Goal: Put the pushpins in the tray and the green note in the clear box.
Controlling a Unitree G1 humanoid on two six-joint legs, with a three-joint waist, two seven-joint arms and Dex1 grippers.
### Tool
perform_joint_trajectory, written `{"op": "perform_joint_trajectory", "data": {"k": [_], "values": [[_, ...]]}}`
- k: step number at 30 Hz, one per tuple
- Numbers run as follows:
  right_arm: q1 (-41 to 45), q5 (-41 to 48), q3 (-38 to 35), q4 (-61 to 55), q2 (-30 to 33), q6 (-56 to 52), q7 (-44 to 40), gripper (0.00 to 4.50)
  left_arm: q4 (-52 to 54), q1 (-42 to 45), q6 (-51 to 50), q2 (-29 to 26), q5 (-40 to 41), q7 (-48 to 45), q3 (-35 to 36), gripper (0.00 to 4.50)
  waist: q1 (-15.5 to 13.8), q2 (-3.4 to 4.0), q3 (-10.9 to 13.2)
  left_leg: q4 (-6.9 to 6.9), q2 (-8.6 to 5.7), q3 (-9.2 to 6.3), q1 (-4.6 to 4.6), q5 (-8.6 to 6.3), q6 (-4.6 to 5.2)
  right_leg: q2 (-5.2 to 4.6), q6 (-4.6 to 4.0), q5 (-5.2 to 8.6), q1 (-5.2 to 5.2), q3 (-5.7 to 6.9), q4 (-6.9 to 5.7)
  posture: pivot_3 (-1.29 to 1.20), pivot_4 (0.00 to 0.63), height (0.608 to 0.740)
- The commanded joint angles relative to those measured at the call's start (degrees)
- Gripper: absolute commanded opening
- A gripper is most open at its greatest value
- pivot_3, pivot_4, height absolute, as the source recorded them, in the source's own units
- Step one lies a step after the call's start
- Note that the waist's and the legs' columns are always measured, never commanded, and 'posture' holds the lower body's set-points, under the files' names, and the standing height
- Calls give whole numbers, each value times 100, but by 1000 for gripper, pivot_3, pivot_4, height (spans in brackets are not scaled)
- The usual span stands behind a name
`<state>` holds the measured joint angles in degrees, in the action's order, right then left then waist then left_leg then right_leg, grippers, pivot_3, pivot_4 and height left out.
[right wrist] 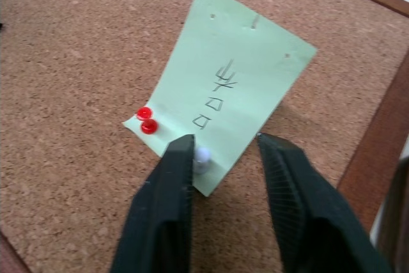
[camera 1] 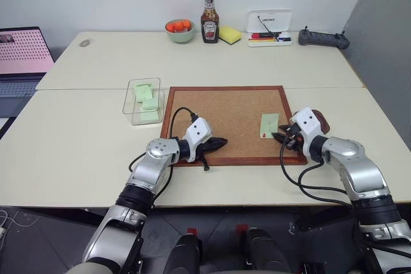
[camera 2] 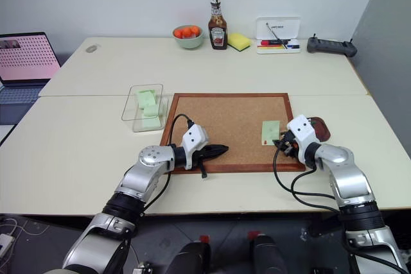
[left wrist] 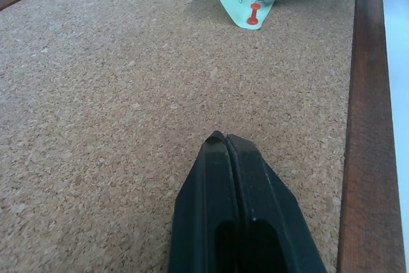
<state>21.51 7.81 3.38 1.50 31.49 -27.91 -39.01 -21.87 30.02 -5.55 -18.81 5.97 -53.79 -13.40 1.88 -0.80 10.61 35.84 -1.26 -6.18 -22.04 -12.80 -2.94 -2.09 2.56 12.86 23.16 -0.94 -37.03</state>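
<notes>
A corkboard point(camera 1: 229, 123) with a reddish wooden frame lies flat on the desk point(camera 1: 77, 139), and the green note point(camera 1: 270, 125) is pinned near its right edge, handwriting on its face. A red pushpin point(right wrist: 147, 121) stands in one lower corner of the note, and a pale, whitish pushpin head point(right wrist: 202, 156) sits at the neighbouring lower corner. The right gripper point(right wrist: 223, 151) reaches over the board's right frame to the note's lower edge; its fingers point(right wrist: 167, 202) stand part open, one fingertip right against the pale pin head, the other just off the paper's edge, nothing clamped between them. The left gripper point(camera 1: 217, 142) rests over the board's lower left part, well apart from the note, its fingers pressed together and empty. The dark brown tray point(camera 1: 322, 122) lies on the desk just past the board's right frame, partly hidden behind the right wrist. The clear box point(camera 1: 144, 101) stands just beside the board's upper left corner and holds other pale green slips.
</notes>
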Motion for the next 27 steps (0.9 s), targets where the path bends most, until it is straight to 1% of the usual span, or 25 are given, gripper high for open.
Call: {"op": "perform_joint_trajectory", "data": {"k": [1, 3, 4, 5, 17, 27], "values": [[5, 30, -67, -210, 49, 56, -37, 644, -90, -206, -128, -86, -166, -89, -164, 0, 0, 0, 0, 0, 0, 0, 0, 0, 0, 0, 0, 0, 0, 0, 0, 0, 150, 740], [-42, 72, -91, -279, 69, 27, -76, 321, -94, -205, -125, -90, -171, -93, -169, 0, 0, 0, 0, 0, 0, 0, 0, 0, 0, 0, 0, 0, 0, 0, 0, 0, 150, 740], [-57, 88, -102, -303, 74, 16, -95, 52, -96, -204, -124, -92, -173, -94, -170, 0, 0, 0, 0, 0, 0, 0, 0, 0, 0, 0, 0, 0, 0, 0, 0, 0, 150, 740], [-68, 98, -110, -324, 79, 8, -107, 9, -98, -202, -125, -92, -173, -95, -171, 0, 0, 0, 0, 0, 0, 0, 0, 0, 0, 0, 0, 0, 0, 0, 0, 0, 150, 740], [-58, 488, -388, -754, -70, 96, -114, 9, -107, -223, -125, -98, -194, -106, -173, 0, -1, 0, 0, -1, 0, 0, -1, 0, 0, 0, 0, 0, 2, 0, 0, 0, 150, 740], [86, 573, -549, -844, 42, 85, -108, 9, -120, -258, -115, -93, -211, -98, -195, 0, 10, 0, 0, -1, 1, 2, -1, 0, 0, 0, 0, 0, 3, -1, 0, 0, 150, 740]]}}
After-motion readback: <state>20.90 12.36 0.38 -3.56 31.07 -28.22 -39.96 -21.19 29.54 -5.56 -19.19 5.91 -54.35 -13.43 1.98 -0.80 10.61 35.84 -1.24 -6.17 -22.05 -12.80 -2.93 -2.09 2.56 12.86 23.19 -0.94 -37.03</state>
